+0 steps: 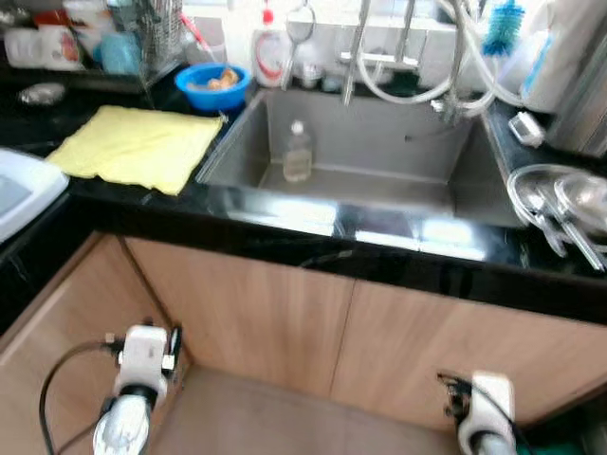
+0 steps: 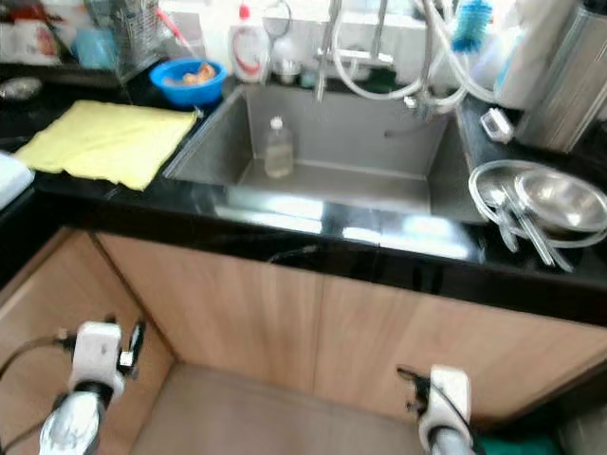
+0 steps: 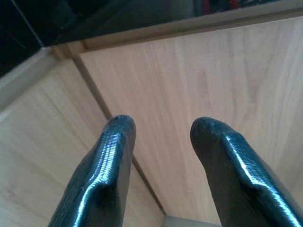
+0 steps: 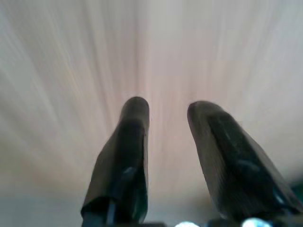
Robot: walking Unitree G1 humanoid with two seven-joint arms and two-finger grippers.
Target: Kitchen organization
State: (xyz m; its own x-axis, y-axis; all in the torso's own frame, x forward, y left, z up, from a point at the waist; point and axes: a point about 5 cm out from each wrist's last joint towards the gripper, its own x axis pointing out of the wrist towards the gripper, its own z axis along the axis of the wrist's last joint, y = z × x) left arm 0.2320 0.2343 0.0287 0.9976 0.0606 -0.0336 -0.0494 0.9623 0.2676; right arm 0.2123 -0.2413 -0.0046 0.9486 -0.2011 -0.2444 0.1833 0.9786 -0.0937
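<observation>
A steel sink (image 1: 417, 152) is set in a black counter (image 1: 379, 242). A small clear bottle (image 1: 298, 152) stands upright inside the sink at its left. On the counter to the left lie a yellow cloth (image 1: 137, 145) and a blue bowl (image 1: 212, 86) with food in it. Steel bowls and lids (image 1: 560, 204) rest on the counter at the right. Both arms hang low before the wooden cabinet doors (image 1: 285, 322). My left gripper (image 3: 161, 130) is open and empty, facing a door. My right gripper (image 4: 165, 111) is open and empty, close to a wooden panel.
Taps and hoses (image 1: 408, 66) stand behind the sink, with a dish-soap bottle (image 1: 270, 52) and a blue brush (image 1: 501, 28). A utensil rack (image 1: 156, 33) and containers stand at the back left. A white object (image 1: 19, 190) sits at the far left counter edge.
</observation>
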